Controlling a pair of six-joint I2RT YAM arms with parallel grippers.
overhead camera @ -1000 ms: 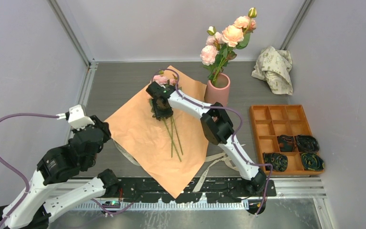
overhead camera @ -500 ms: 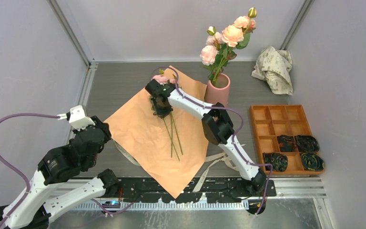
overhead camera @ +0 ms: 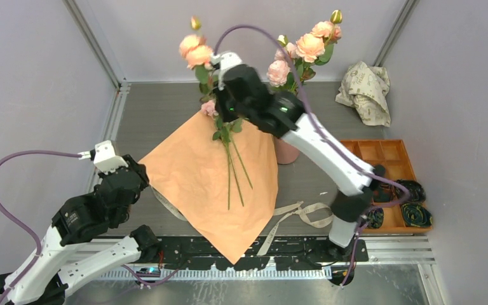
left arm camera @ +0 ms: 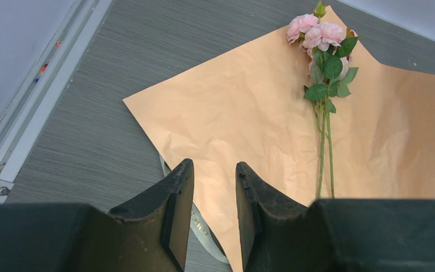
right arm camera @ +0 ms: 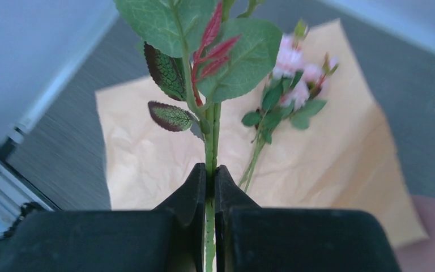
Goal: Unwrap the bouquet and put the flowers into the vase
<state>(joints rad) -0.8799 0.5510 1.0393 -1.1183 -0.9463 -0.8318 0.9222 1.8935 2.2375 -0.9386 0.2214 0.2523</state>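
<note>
A: Paper point(overhead camera: 190, 178) lies flat, unwrapped, and some flowers point(overhead camera: 308, 44) stand in the vase point(overhead camera: 284, 151). What's left?
B: One stalk point(right arm camera: 210, 136) is up in the air, pinched in the closed right claw point(right arm camera: 209, 184), just beside the vase. More stalks point(left arm camera: 324, 113) lie on the paper, not yet moved.
A: Left claw point(left arm camera: 213, 165)?
B: Part open, empty, near the paper's edge over the counter point(left arm camera: 90, 113).

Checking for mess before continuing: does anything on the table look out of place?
Nothing spilled or damaged. A loose ribbon trails from under the orange wrapping paper at the near edge, and crumpled printed paper lies in the far right corner.
</note>
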